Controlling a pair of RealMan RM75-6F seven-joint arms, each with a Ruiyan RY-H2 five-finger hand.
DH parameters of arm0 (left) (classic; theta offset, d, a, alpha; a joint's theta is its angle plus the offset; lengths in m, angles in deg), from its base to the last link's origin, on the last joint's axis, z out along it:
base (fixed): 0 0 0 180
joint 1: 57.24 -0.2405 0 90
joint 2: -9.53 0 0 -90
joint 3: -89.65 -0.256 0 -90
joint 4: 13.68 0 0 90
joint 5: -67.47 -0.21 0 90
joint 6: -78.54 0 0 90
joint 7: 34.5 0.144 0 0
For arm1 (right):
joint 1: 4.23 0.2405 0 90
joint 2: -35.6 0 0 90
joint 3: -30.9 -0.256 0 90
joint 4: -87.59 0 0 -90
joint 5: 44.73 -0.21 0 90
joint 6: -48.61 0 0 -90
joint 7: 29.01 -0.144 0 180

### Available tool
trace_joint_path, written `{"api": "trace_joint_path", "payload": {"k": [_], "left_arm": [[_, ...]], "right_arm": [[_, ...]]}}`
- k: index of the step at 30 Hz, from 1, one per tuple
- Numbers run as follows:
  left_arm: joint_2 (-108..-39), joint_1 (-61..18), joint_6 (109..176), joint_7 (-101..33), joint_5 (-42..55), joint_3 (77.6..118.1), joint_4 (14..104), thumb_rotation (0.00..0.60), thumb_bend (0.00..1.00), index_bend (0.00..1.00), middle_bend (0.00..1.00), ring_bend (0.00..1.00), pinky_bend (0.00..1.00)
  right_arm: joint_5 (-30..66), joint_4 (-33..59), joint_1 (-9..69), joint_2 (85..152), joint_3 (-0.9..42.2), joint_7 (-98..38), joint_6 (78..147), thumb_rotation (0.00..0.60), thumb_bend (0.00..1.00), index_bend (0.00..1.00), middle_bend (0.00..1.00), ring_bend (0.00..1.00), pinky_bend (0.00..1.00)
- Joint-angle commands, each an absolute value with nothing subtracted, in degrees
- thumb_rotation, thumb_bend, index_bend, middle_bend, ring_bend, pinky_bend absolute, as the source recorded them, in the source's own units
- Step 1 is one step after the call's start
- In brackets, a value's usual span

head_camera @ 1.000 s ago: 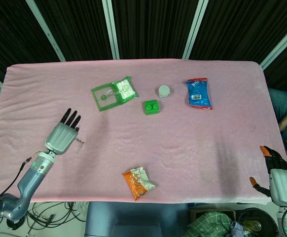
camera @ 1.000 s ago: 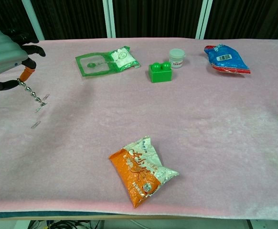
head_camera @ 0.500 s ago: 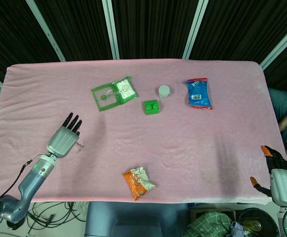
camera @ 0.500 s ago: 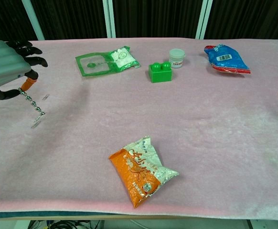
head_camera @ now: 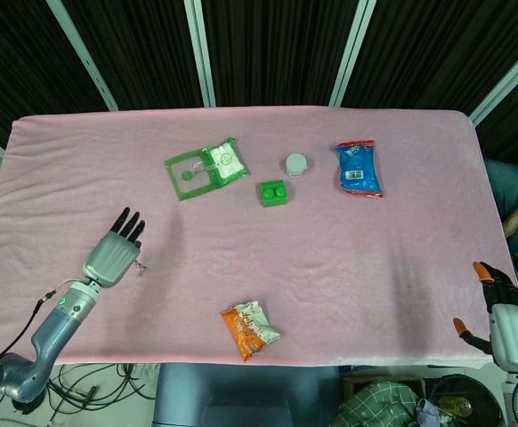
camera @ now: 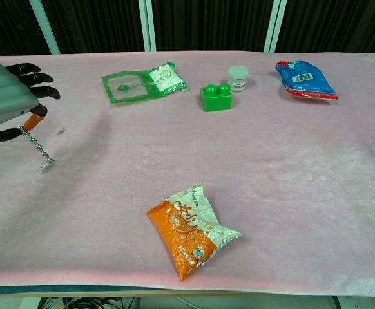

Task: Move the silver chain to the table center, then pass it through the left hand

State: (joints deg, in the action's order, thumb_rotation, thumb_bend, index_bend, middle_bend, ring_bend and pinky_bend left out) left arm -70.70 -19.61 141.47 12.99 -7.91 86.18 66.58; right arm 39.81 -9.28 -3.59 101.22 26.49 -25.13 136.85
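Observation:
The silver chain (camera: pixel 37 148) hangs from my left hand (camera: pixel 6 96), pinched between the black thumb and the orange-tipped finger. Its lower end touches the pink cloth. In the head view the left hand (head_camera: pixel 115 252) is over the table's left side, about midway between the front and back edges, with a short piece of chain (head_camera: pixel 140 266) showing beside it. My right hand (head_camera: pixel 501 311) is off the table's front right corner, its fingers apart and nothing in it.
A green packet (head_camera: pixel 206 167), a green brick (head_camera: pixel 273 192), a white cup (head_camera: pixel 295 164) and a blue bag (head_camera: pixel 359 167) lie across the far half. An orange snack bag (head_camera: pixel 250 329) lies near the front middle. A small silver clip (camera: pixel 61 131) lies by the chain.
My left hand has come down a little, taking the hanging chain with it. The right hand has barely moved.

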Motion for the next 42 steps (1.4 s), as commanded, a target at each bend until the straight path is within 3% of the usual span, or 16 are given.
{"api": "trace_joint_path", "payload": {"k": [1, 22, 42], "left_arm": [[-71.1, -19.8, 141.0, 13.1, -8.0, 86.2, 66.1, 0.6, 0.42, 0.61, 0.14, 0.0, 0.0], [-69.9, -20.0, 140.5, 14.0, -7.4, 89.2, 64.5, 0.6, 0.42, 0.61, 0.14, 0.0, 0.0], [-77.1, -13.4, 132.7, 11.6, -2.5, 95.5, 49.2, 0.6, 0.42, 0.61, 0.14, 0.0, 0.0]], "right_arm": [[39.8, -9.3, -3.6, 101.2, 26.5, -25.0, 136.9, 0.6, 0.15, 0.05, 0.07, 0.09, 0.21], [39.9, -9.5, -3.7, 101.1, 26.4, -25.3, 137.1, 0.6, 0.15, 0.05, 0.07, 0.09, 0.21], [39.4, -9.3, -3.5, 101.3, 26.4, -24.3, 136.6, 0.6, 0.15, 0.05, 0.07, 0.09, 0.21]]}}
